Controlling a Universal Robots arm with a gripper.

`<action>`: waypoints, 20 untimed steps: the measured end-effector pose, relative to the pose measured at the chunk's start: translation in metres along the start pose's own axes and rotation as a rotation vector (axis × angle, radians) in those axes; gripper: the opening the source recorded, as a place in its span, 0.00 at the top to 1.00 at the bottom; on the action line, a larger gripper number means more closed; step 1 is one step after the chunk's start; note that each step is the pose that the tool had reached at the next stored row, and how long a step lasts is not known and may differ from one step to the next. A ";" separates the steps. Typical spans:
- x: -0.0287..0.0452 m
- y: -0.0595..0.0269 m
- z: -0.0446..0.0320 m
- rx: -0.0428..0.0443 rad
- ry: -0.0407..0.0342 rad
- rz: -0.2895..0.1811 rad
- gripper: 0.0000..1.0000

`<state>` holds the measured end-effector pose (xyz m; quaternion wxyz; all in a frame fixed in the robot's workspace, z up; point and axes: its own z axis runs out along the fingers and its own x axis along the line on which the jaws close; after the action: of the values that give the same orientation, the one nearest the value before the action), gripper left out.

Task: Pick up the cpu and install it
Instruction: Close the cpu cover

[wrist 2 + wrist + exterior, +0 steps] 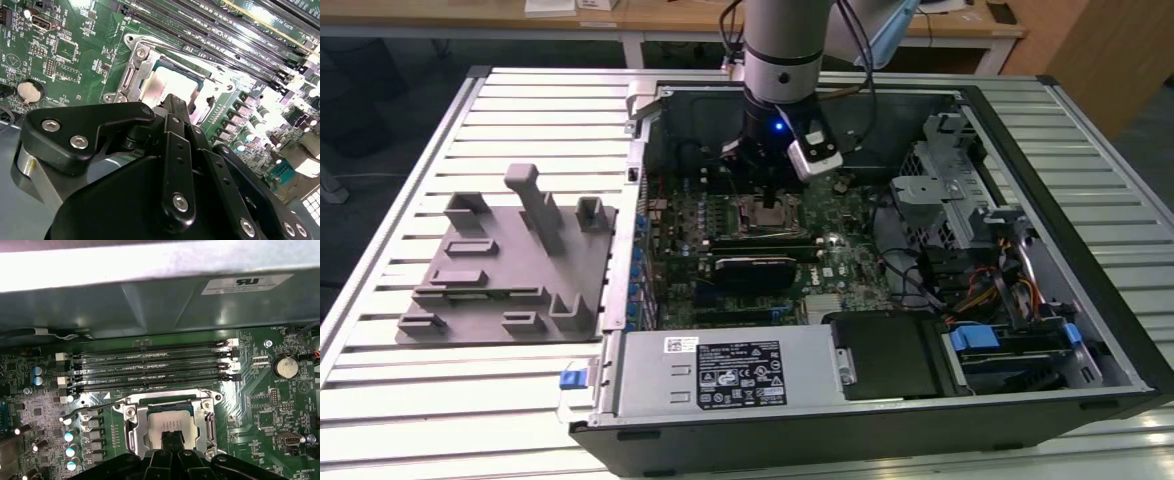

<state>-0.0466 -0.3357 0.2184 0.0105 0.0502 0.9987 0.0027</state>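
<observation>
First wrist view, black gripper (172, 434) fingers closed together, tips over silvery-white square cpu (167, 419), seated in metal-framed socket (131, 431)

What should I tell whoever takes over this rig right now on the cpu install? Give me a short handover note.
The end effector is shut, its tips over the cpu, inside the open computer case.
The cpu lies flat in the motherboard socket.
Done: pickup, and placing in the socket.
Left: I cannot tell whether the cpu is fully seated or the socket is latched. The end effector is not yet clear of it.
</observation>
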 end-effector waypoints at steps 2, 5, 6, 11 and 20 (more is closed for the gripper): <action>0.0000 0.0000 0.0000 0.0000 0.0000 -0.001 0.89; 0.0000 -0.0001 0.0000 0.0001 0.0001 -0.002 0.89; 0.0000 -0.0001 -0.0001 0.0001 0.0001 -0.002 0.89; 0.0000 -0.0001 -0.0001 0.0001 0.0001 -0.002 0.89; 0.0072 -0.0008 0.0003 -0.0002 0.0000 -0.002 0.89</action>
<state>-0.0539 -0.3358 0.2180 0.0105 0.0491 0.9987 0.0028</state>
